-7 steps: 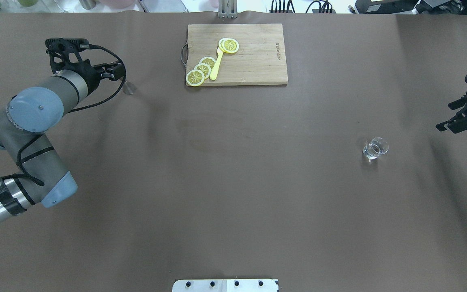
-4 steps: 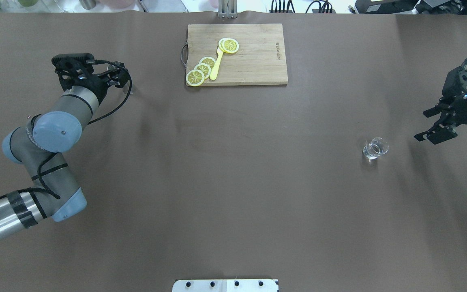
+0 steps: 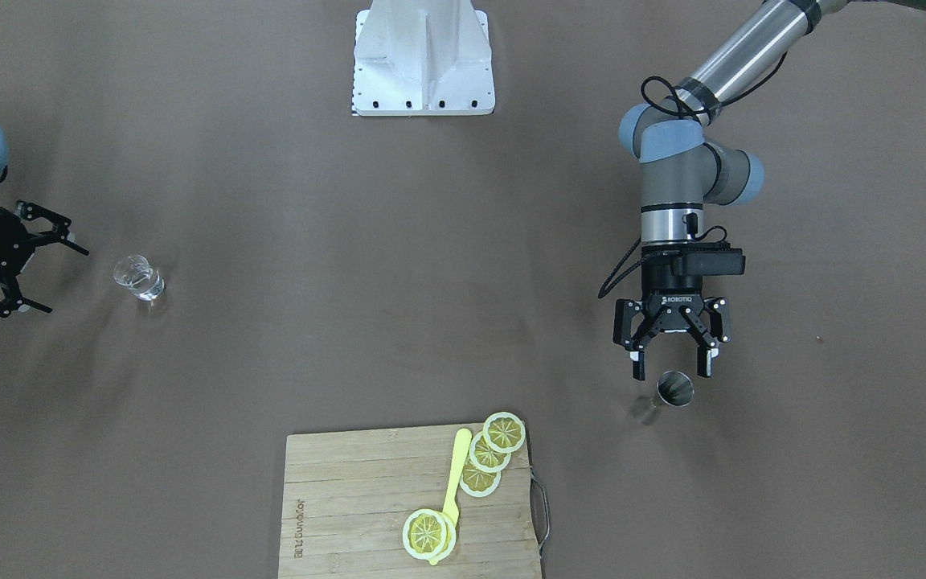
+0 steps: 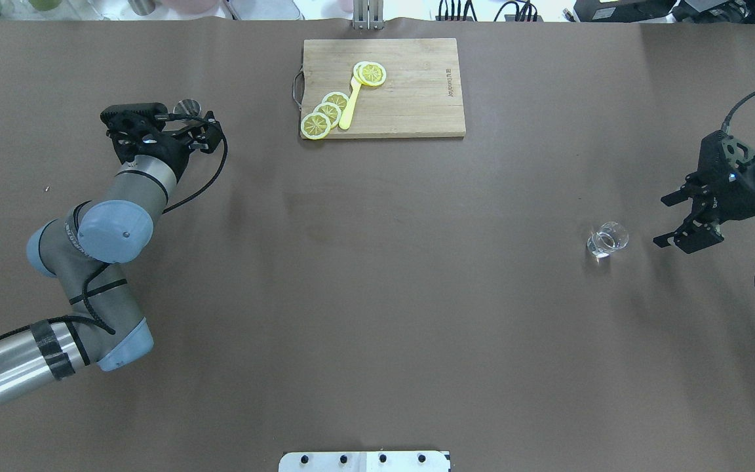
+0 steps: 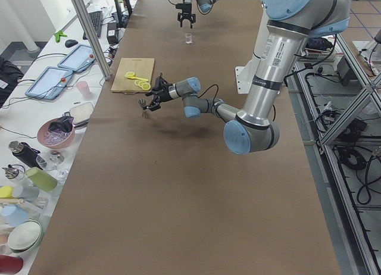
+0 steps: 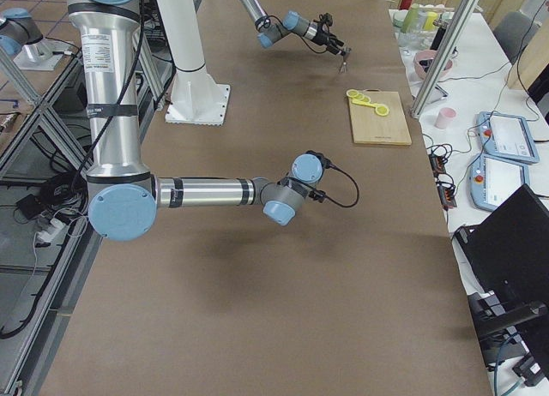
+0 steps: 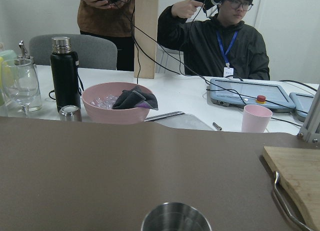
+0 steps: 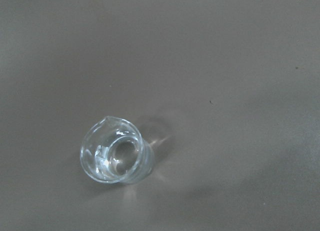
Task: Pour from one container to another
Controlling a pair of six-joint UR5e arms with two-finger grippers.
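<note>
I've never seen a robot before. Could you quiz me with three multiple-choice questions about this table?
1. The lemon slices on the cutting board are: A. green B. yellow C. orange
2. The metal jigger stands: A. on the cutting board B. on the table, just ahead of the left end effector C. atop the lemon slices
3. The left end effector is: A. shut on the jigger B. shut, empty C. open
1 B: they show bright yellow. 2 B: the left wrist view shows its rim close ahead, on the table. 3 C: its fingers stand spread apart.
</note>
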